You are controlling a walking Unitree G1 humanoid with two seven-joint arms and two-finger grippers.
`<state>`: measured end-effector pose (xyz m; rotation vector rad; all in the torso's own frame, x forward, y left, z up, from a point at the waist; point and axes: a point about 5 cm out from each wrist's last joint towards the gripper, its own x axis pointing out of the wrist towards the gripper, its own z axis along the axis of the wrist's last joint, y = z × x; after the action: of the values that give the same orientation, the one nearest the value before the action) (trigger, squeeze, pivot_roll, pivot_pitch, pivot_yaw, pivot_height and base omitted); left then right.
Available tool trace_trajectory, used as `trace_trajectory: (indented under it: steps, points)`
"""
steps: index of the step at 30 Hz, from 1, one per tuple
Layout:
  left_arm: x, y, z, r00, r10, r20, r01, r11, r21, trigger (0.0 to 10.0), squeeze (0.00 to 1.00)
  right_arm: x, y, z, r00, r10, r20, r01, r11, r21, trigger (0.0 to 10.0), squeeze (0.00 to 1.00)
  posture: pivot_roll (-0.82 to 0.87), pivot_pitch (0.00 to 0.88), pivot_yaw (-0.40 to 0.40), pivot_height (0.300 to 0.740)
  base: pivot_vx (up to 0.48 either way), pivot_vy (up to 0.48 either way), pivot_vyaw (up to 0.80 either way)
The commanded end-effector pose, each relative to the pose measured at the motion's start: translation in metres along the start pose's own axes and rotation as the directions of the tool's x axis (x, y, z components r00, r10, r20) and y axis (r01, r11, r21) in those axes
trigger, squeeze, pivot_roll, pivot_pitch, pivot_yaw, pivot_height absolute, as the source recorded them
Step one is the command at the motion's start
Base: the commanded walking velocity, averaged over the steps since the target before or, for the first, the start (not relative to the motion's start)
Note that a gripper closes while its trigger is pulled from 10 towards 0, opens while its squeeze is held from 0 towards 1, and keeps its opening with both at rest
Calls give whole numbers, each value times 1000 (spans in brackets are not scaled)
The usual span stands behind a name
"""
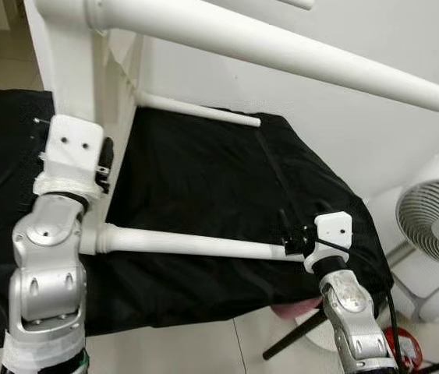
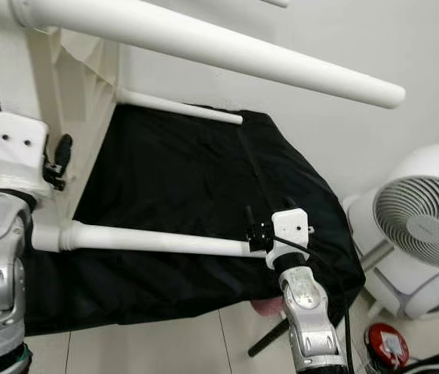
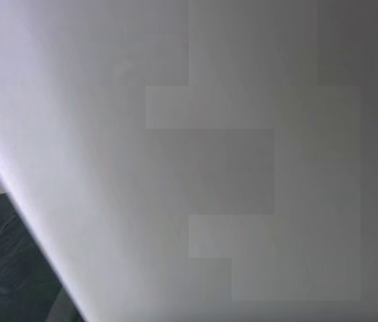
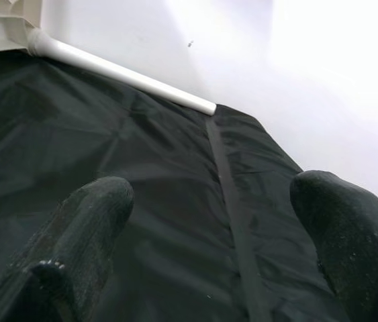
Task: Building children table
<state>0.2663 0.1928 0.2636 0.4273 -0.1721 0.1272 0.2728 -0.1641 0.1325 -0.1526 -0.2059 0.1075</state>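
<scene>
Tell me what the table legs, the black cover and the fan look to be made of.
Table legs: smooth, evenly white and tapered, likely painted wood or plastic; the look leaves it open.
Black cover: thin woven synthetic fabric, judging by its creases, faint sheen and stitched seam.
Fan: glossy white moulded plastic, with a fine ribbed grille.

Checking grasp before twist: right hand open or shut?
Open. The right hand shows its two black fingers spread wide over the black cloth, nothing between them.
</scene>
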Motion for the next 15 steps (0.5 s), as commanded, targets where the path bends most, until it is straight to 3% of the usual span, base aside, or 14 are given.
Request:
trace_trajectory:
  steps: [1, 4, 15]
  points:
    - [-8, 57, 13, 924, 377, 56, -381, 913, 146, 0, 0, -1, -6, 0, 1000, -13, 0, 13, 1000, -18, 10000, 0, 29, 0, -191, 740, 0, 0, 0]
    - [-16, 67, 14, 887, 460, 46, -462, 880, 107, 0, 0, -2, -6, -1, 1000, -3, -7, 3, 1000, -17, 10000, 0, 36, 0, -206, 740, 0, 0, 0]
    - [-23, 77, 15, 845, 533, 45, -535, 839, 101, 0, 0, 0, -7, -2, 1000, 12, -13, -12, 1000, -26, 10000, 0, 39, 0, -220, 740, 0, 0, 0]
